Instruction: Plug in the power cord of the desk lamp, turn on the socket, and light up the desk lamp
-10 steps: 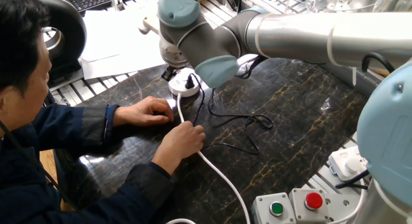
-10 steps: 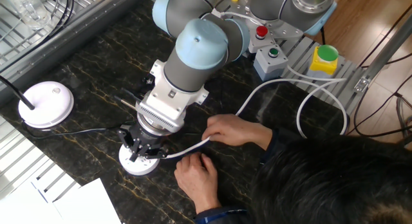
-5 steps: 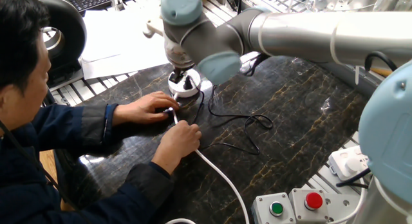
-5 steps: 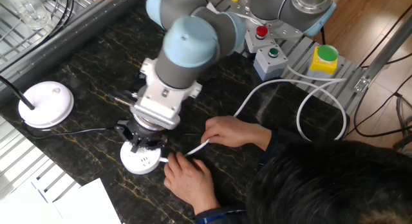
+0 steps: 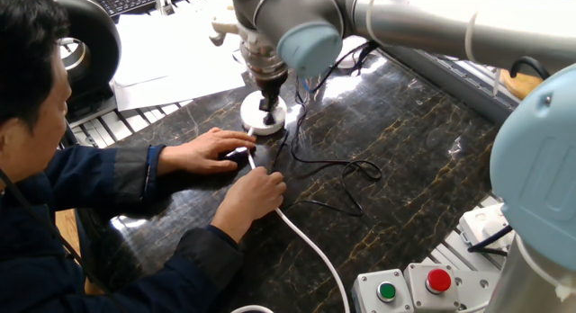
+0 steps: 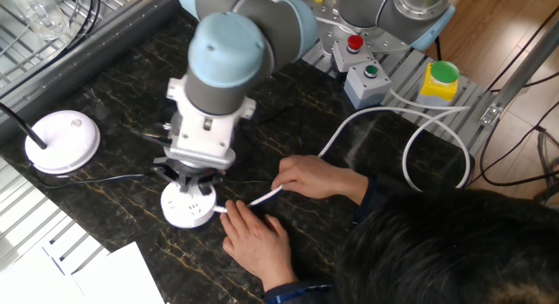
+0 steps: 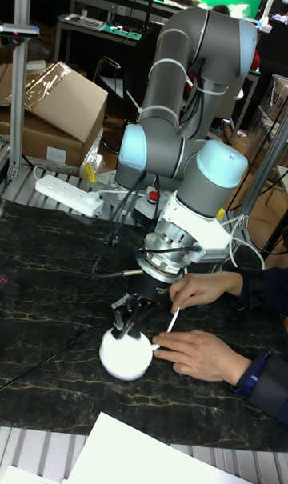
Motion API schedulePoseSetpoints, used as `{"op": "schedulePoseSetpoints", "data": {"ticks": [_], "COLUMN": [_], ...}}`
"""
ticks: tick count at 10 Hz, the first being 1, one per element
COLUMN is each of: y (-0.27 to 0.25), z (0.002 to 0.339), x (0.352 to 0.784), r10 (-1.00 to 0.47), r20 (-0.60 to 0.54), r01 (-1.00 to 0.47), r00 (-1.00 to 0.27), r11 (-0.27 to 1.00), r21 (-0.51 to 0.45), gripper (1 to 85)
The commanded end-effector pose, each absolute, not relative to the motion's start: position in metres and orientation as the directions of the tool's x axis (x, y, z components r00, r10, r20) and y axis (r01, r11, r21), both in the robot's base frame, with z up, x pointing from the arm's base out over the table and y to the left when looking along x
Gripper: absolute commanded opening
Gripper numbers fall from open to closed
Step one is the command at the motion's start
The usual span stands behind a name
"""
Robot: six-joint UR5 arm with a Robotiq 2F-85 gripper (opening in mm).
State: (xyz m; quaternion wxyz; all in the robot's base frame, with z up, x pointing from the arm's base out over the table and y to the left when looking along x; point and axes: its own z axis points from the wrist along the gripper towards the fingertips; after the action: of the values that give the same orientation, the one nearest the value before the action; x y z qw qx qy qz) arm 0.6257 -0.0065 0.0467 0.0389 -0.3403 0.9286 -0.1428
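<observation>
A: In one fixed view the claw (image 5: 268,104) stands over the socket (image 5: 263,121), pinching something small and black, probably the plug.

B: In the other fixed view the cord (image 6: 105,176) is thin and limp; take the stiff plug. The lamp (image 6: 63,140) lies well apart.

A: In the tall view a hand (image 7: 196,354) steadies the light socket on the table (image 7: 48,324).

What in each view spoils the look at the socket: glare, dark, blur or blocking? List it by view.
One fixed view: the socket is washed out white, so its holes are lost, and the end effector covers its top. The other fixed view: evenly lit and sharp, holes on the socket readable. Tall fixed view: overexposed, the socket is a featureless blob, with bright green glare at the top.
</observation>
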Motion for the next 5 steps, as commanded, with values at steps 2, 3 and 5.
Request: {"op": "schedulePoseSetpoints", "data": {"ticks": [2, 3, 5], "y": [-0.016, -0.011, -0.007], "z": [0.055, 0.055, 0.055], "x": [0.626, 0.629, 0.644], "r10": [-0.728, -0.738, -0.774], "r20": [0.091, 0.082, 0.060], "r01": [-0.718, -0.726, -0.752], "r00": [-0.680, -0.670, -0.630], "r11": [0.635, 0.628, 0.589], "r21": [-0.284, -0.281, -0.297], "gripper": [1.0, 1.0, 1.0]}}
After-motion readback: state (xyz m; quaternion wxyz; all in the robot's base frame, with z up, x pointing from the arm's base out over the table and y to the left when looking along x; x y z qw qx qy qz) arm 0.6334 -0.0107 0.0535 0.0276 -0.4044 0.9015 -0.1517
